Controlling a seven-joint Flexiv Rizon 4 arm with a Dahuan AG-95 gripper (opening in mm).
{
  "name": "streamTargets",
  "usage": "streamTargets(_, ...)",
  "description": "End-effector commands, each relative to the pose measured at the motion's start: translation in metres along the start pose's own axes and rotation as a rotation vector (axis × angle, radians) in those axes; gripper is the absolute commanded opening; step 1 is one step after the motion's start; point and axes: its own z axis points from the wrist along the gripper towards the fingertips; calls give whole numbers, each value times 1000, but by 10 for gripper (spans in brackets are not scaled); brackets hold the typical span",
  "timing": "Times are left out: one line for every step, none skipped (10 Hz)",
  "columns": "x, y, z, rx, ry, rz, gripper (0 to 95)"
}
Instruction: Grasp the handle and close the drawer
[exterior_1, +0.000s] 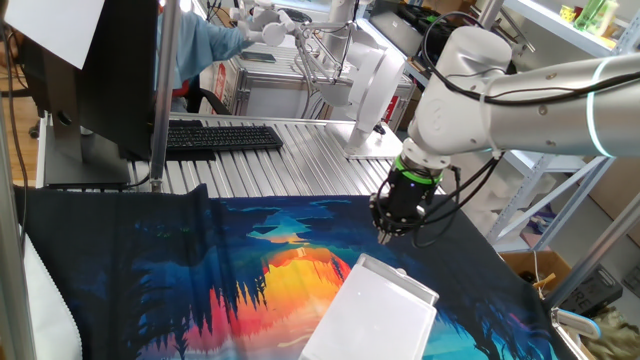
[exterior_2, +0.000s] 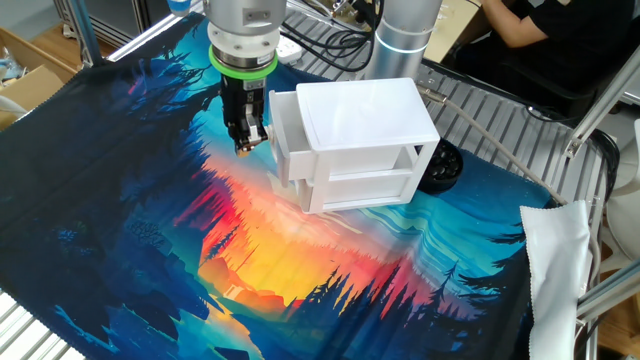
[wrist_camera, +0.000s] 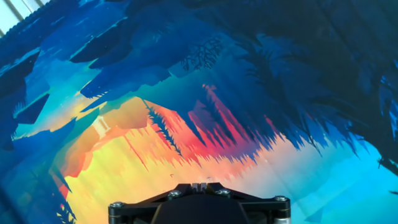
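Observation:
The white box (exterior_2: 365, 115) stands on the printed cloth (exterior_2: 200, 250). Its upper drawer (exterior_2: 288, 140) is pulled out to the left. My gripper (exterior_2: 244, 148) points down just left of the drawer front, close beside it, fingers together. The handle shows as a small knob on the white front. In one fixed view my gripper (exterior_1: 385, 236) hangs just beyond the far edge of the box (exterior_1: 380, 310). The hand view shows only cloth past my closed fingertips (wrist_camera: 199, 185); no drawer or handle shows there.
A black keyboard (exterior_1: 220, 137), a dark monitor (exterior_1: 100, 70) and a white upright panel (exterior_1: 375, 90) stand behind the cloth. A black round object (exterior_2: 440, 168) lies right of the box. A white cloth (exterior_2: 555, 260) hangs at the right edge.

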Motion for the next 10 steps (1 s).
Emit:
streamTargets(-1,-2,-1,0,-2,-12,0)
streamTargets(-1,-4,-3,0,-1,-12,0)
streamTargets(-1,-6,-6,-1,3,-12,0)
streamTargets(-2,-10,-8,-2,6,-13,0)
streamTargets(-2,-11,-9,-1,9,-13,0)
streamTargets(-3,-16,-9,10,26,-5,0)
streamTargets(-3,-19,-9,15,33,-7,0)
streamTargets(-1,-26,-9,17,36,-28,0)
streamTargets(4,-31,-6,19,34,-23,0)
streamTargets(6,-33,-5,20,34,-20,0)
